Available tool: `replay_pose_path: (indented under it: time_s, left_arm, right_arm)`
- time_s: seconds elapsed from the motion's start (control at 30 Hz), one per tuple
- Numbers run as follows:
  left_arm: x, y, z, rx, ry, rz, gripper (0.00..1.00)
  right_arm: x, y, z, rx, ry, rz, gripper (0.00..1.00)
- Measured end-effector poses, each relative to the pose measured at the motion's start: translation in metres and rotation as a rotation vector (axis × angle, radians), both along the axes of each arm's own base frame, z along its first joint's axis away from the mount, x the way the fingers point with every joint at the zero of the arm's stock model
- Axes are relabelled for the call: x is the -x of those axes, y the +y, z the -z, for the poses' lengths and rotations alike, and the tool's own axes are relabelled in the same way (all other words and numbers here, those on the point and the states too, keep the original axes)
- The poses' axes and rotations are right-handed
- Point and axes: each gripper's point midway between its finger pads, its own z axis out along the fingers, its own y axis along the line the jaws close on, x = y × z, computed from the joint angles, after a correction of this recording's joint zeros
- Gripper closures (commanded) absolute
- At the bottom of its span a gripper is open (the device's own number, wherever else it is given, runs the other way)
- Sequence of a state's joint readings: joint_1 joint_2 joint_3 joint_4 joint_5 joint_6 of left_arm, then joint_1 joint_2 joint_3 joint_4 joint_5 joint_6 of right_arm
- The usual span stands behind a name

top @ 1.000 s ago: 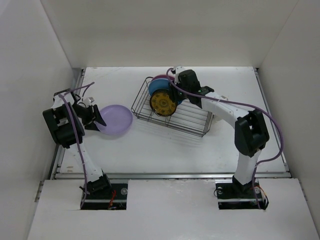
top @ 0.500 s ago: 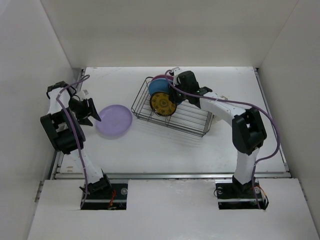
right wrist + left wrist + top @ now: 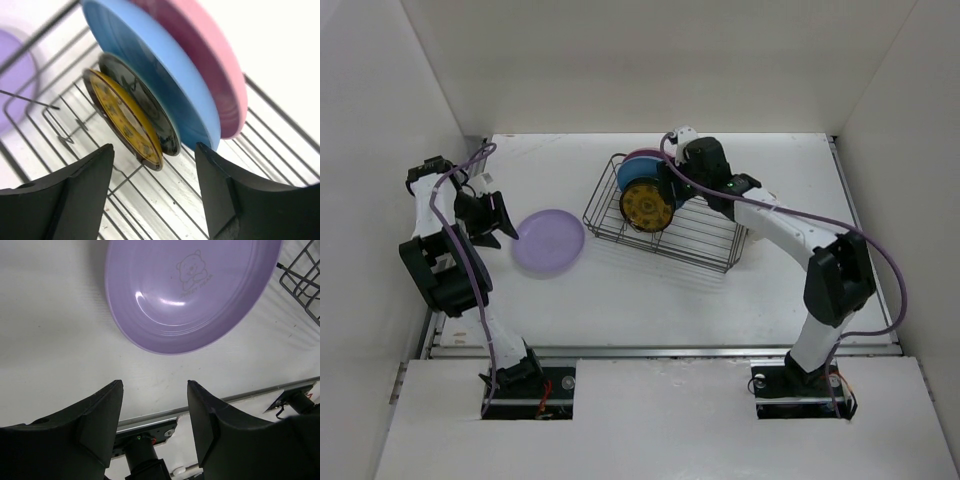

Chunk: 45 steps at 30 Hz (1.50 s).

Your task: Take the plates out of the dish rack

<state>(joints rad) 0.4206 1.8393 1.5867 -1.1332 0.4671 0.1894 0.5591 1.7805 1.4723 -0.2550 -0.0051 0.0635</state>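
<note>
The lavender plate (image 3: 548, 242) lies flat on the table left of the black wire dish rack (image 3: 690, 240); it fills the top of the left wrist view (image 3: 190, 290). My left gripper (image 3: 505, 228) is open and empty, just left of that plate. In the rack stand a yellow-orange dark-rimmed plate (image 3: 646, 207), a light blue plate (image 3: 638, 172) and a pink plate (image 3: 642, 155). The right wrist view shows the yellow plate (image 3: 125, 122), a second dark plate (image 3: 150, 115), the blue (image 3: 150, 65) and the pink (image 3: 205, 55). My right gripper (image 3: 670, 185) is open, hovering beside these plates.
White walls enclose the table on three sides. A metal rail (image 3: 660, 350) runs along the table's near edge. The rack's right half holds no plates. The cutlery cup does not show.
My left gripper has pulled back left and away from the lavender plate, which now lies free on the table. My right gripper has shifted slightly over the rack's plates.
</note>
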Motion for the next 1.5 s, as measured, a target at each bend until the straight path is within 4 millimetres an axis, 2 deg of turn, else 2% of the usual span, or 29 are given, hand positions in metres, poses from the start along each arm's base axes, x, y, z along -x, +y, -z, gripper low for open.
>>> replay_pose_path:
  time_s: [0.1, 0.17, 0.27, 0.53, 0.6, 0.7, 0.77, 0.8, 0.87, 0.97, 1.07, 1.13, 1.2, 1.33, 1.43, 1.5]
  left_arm:
    - [0.002, 0.001, 0.0, -0.007, 0.004, 0.004, 0.49]
    - [0.002, -0.001, 0.0, -0.011, 0.009, 0.01, 0.49]
    - [0.003, -0.001, 0.001, -0.023, 0.015, 0.018, 0.49]
    - [0.002, -0.006, 0.001, -0.032, 0.019, 0.036, 0.49]
    - [0.003, -0.005, 0.001, -0.035, 0.02, 0.036, 0.49]
    - [0.003, -0.004, 0.002, -0.039, 0.022, 0.035, 0.49]
    - [0.003, -0.004, 0.002, -0.041, 0.023, 0.035, 0.49]
    - [0.003, -0.004, 0.002, -0.043, 0.024, 0.034, 0.49]
    - [0.003, -0.004, 0.002, -0.044, 0.024, 0.034, 0.49]
    - [0.003, -0.004, 0.002, -0.044, 0.024, 0.034, 0.49]
    - [0.003, -0.004, 0.002, -0.044, 0.023, 0.035, 0.49]
    - [0.003, -0.004, 0.002, -0.045, 0.022, 0.035, 0.49]
    - [0.003, -0.004, 0.002, -0.045, 0.022, 0.036, 0.49]
    - [0.003, -0.004, 0.001, -0.045, 0.02, 0.038, 0.49]
    - [0.0, -0.002, -0.002, -0.049, 0.009, 0.039, 0.49]
    - [-0.001, -0.002, -0.004, -0.053, 0.0, 0.039, 0.49]
  right_arm:
    - [0.003, 0.001, -0.019, -0.019, -0.041, 0.0, 0.36]
    - [0.004, 0.003, -0.021, -0.024, -0.049, -0.005, 0.41]
    - [0.004, 0.005, -0.007, -0.01, -0.022, -0.014, 0.53]
    - [0.001, 0.007, 0.045, 0.048, 0.071, -0.02, 0.53]
    - [0.0, 0.008, 0.052, 0.06, 0.084, -0.024, 0.57]
    - [-0.005, 0.011, 0.06, 0.071, 0.091, -0.03, 0.69]
    - [-0.007, 0.013, 0.066, 0.077, 0.098, -0.034, 0.81]
    - [-0.008, 0.012, 0.069, 0.089, 0.099, -0.033, 0.91]
    - [-0.008, 0.01, 0.071, 0.103, 0.099, -0.04, 0.99]
    - [-0.01, 0.012, 0.065, 0.119, 0.064, -0.056, 1.0]
    - [-0.009, 0.009, 0.052, 0.136, 0.03, -0.056, 1.0]
    - [-0.007, 0.003, 0.034, 0.144, -0.01, -0.044, 1.0]
    - [-0.004, -0.003, 0.004, 0.134, -0.063, -0.025, 1.0]
    - [0.011, -0.008, -0.07, 0.062, -0.2, -0.011, 1.0]
    - [0.037, 0.008, -0.111, -0.003, -0.27, -0.083, 1.0]
    - [0.06, 0.031, -0.121, -0.05, -0.268, -0.203, 1.0]
